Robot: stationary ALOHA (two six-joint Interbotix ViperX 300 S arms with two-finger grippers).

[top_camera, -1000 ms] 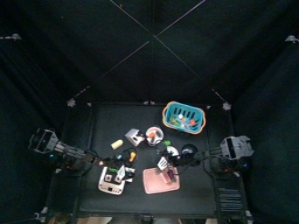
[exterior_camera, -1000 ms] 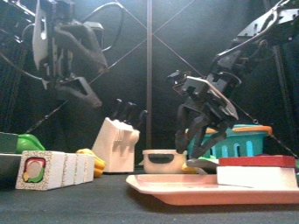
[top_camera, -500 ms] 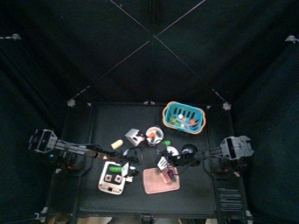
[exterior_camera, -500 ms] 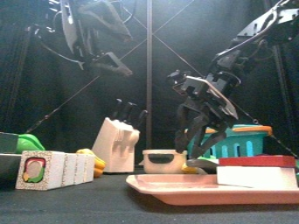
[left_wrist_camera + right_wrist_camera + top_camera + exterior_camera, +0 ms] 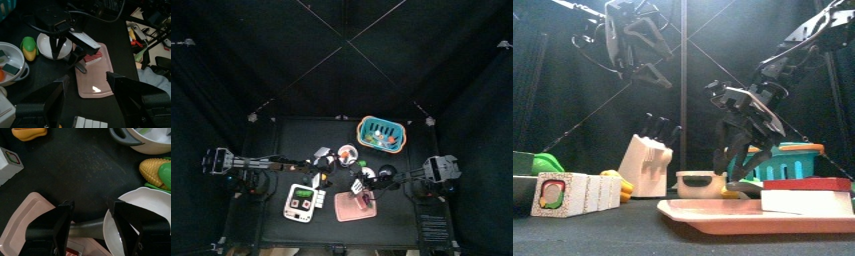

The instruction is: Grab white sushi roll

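Note:
The white sushi roll (image 5: 45, 47) is a row of square white slices on the table beside the pink tray (image 5: 93, 75). It also shows low in the front view (image 5: 698, 183) and from above (image 5: 368, 172). My right gripper (image 5: 734, 158) hangs right over the white pan with its jaws open. In the right wrist view the white pan lies around one jaw, and whether a jaw touches it I cannot tell. My left gripper (image 5: 93, 92) stands open and holds nothing, high above the table's left middle (image 5: 640, 45).
A teal basket (image 5: 381, 130) stands at the back right. A white knife block (image 5: 647, 165) and the white sushi roll stand at the left front. Corn (image 5: 157, 172) lies near the white pan. A white block (image 5: 807, 195) rests on the pink tray.
My left arm has risen and swung toward the table's middle, its gripper still open. The right arm and the roll have not moved.

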